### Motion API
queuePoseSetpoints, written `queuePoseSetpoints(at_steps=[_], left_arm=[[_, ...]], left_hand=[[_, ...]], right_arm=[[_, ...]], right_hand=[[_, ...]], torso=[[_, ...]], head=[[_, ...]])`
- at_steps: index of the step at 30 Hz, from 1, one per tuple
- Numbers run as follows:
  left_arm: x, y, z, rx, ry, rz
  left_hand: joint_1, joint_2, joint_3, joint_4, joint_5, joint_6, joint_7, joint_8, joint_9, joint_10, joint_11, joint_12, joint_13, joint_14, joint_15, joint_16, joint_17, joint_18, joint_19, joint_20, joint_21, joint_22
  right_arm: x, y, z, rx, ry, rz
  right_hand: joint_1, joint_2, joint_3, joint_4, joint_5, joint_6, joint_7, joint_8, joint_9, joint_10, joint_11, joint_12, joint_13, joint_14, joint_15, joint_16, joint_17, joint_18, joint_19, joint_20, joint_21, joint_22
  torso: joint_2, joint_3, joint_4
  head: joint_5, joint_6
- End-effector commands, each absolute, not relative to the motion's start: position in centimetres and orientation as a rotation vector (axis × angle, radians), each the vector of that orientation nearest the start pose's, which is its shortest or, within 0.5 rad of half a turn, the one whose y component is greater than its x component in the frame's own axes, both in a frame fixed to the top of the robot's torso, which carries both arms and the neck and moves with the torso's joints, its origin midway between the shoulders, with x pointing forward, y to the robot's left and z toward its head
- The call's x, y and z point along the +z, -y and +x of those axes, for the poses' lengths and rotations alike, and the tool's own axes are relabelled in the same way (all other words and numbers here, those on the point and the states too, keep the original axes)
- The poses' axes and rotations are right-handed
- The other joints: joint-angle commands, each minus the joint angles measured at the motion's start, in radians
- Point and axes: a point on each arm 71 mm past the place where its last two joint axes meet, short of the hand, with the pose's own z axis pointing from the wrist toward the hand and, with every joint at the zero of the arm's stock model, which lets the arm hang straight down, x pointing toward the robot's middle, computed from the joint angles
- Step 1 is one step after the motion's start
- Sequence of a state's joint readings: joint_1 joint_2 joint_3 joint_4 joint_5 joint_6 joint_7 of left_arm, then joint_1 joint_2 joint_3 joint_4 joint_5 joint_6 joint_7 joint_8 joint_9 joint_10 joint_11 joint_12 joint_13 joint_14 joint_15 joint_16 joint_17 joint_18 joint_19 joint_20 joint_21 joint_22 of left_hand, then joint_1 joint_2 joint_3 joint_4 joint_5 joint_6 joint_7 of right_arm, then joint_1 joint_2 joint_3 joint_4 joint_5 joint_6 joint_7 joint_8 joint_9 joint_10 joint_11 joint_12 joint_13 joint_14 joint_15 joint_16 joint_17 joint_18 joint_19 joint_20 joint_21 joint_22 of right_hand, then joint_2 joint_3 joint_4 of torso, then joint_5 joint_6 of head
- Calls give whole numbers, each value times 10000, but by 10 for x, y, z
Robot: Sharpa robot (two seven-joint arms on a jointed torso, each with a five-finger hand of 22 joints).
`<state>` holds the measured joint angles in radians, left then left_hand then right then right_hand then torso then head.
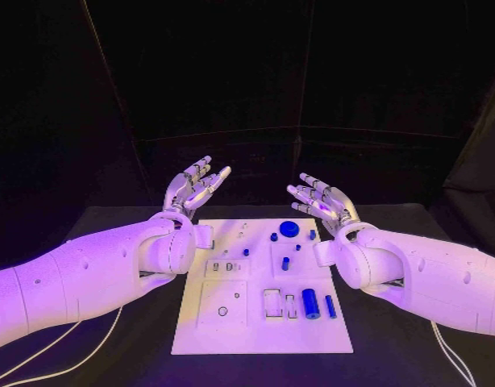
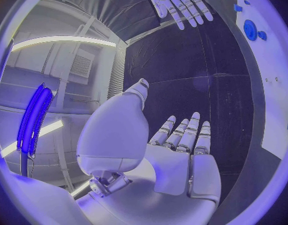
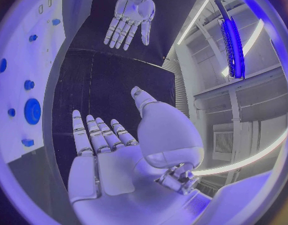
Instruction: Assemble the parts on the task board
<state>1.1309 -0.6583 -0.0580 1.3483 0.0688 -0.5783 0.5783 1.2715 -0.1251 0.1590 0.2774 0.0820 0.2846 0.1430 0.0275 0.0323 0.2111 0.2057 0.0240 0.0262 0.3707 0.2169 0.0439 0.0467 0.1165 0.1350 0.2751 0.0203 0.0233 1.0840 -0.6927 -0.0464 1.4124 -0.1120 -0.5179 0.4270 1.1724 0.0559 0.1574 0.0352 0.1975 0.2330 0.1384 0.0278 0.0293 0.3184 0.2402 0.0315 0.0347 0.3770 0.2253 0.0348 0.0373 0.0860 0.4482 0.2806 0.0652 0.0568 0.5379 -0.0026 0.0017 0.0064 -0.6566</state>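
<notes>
The white task board (image 1: 259,330) lies in the middle of the black table. On it sit small blue parts: a round disc (image 1: 289,228) near the far edge, a thick cylinder (image 1: 310,303) and a thin pin (image 1: 330,305) toward the near right. My left hand (image 1: 194,187) hovers past the board's far left corner, fingers spread, holding nothing. My right hand (image 1: 321,201) hovers past the far right corner, also spread and empty. In the left wrist view my left hand (image 2: 181,157) is flat and open, with the right hand (image 2: 178,2) opposite and the blue disc (image 2: 250,29) on the board (image 2: 271,75).
The black table (image 1: 120,339) extends on both sides of the board. White cables (image 1: 79,343) trail along the near left, and another cable (image 1: 451,355) runs at the near right. A dark curtain backs the table.
</notes>
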Motion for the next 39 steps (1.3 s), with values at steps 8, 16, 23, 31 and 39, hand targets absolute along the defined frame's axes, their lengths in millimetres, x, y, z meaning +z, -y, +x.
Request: queuePoseSetpoints(at_steps=[8,16,23,31,39], left_arm=[[-216,-181,509,-14705,-11655,-11481],[-217,-194,507,-14799,-11638,-11573],[-217,-200,501,-14950,-11826,-11592],[-212,-201,488,-15524,-12409,-11192],[-204,-195,470,-16142,-12894,-10777]], left_hand=[[586,120,90,126,60,490,1236,116,60,550,337,92,65,1046,234,323,142,60,288,172,178,93],[871,435,293,-221,97,3355,1369,698,347,5438,337,1220,502,4757,-183,1697,600,449,5229,136,2312,1144],[986,646,299,-869,75,6053,968,1334,516,7197,-179,1782,451,6465,-734,2173,709,693,6731,-146,3041,1348],[968,781,477,-1223,88,6953,686,1276,382,8359,-514,1643,396,7651,-1127,2179,943,688,7611,-538,3328,1359],[908,763,548,-1311,84,7104,642,1148,342,8601,-568,1470,393,7876,-1187,2071,1033,683,7774,-605,3335,1317]], right_arm=[[-244,156,489,14953,-16441,9156],[-216,191,506,11935,-15335,4124],[-201,193,513,11164,-15407,2398],[-183,194,522,9222,-15803,256],[-174,188,530,6615,-16383,-1664]], right_hand=[[1876,-138,367,-1757,-258,5159,1198,927,423,5764,-321,1194,286,5598,-488,1075,270,949,3076,60,1306,520],[1791,-232,955,-2201,-143,6627,933,841,371,6846,-610,966,267,6917,-902,1022,273,979,4133,-326,2028,740],[1655,-405,1351,-2416,-120,7142,833,750,379,7591,-804,781,279,7748,-1174,993,345,957,4749,-678,2793,1099],[1907,-676,1308,-2783,103,7785,571,770,395,8683,-1166,770,310,9131,-1692,1380,701,909,5259,-1254,4556,2174],[1802,-791,1017,-2736,-283,8050,439,617,372,8931,-1347,450,316,10419,-2026,2021,1394,935,5168,-1581,6599,3538]], torso=[[-1,-1,1],[268,9,56],[487,-14,145],[836,-100,341],[1128,-150,551]], head=[[-1,-1],[-81,-43],[-160,-45],[-346,65],[-522,70]])
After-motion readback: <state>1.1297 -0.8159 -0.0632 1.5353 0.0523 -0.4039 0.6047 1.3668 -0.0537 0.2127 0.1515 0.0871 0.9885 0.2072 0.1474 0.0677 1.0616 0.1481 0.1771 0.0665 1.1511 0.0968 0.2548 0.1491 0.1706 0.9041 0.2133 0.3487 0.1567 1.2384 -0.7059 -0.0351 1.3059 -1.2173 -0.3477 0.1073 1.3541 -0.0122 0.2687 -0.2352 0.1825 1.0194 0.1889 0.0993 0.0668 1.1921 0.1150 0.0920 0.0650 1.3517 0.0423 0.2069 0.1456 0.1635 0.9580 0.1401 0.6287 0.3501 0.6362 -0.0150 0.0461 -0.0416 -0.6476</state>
